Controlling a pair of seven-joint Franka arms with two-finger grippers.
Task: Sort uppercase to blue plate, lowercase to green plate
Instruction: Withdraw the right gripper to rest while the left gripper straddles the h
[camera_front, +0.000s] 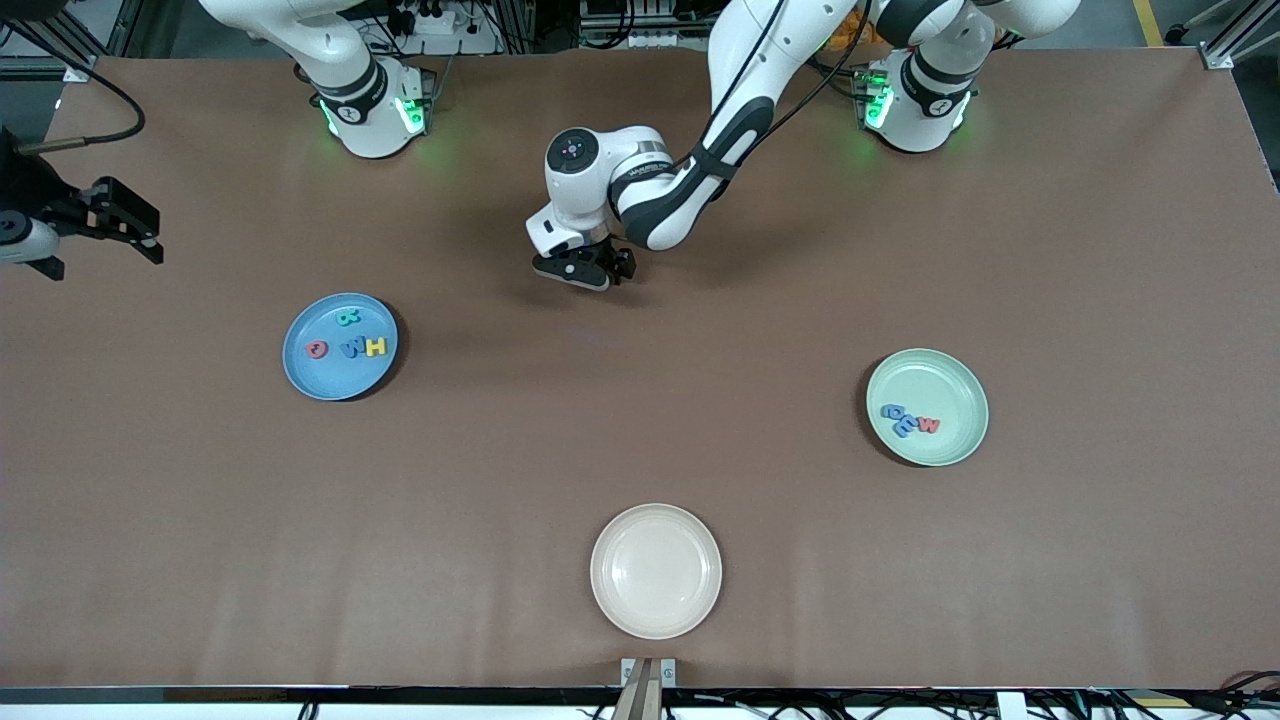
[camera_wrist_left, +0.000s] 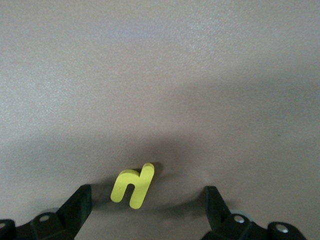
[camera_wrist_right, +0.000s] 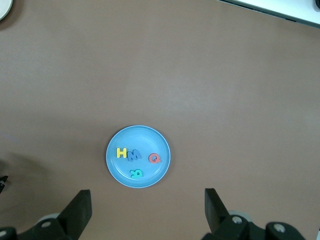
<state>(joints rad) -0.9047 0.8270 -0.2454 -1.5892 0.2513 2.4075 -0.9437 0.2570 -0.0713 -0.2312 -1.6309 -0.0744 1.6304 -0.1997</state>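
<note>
Four foam capitals lie in the round blue plate (camera_front: 340, 346); left gripper (camera_wrist_left: 145, 210) hangs spread around a yellow foam lowercase letter (camera_wrist_left: 132, 185); right gripper (camera_wrist_right: 145, 212) waits, spread.

blue plate (camera_front: 300, 375), green plate (camera_front: 955, 375), yellow letter (camera_wrist_left: 133, 185)

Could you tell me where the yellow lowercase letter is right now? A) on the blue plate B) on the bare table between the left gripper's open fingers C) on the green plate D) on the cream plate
B: the left wrist view shows the yellow lowercase letter lying on the table between the open fingers of the left gripper.
</note>
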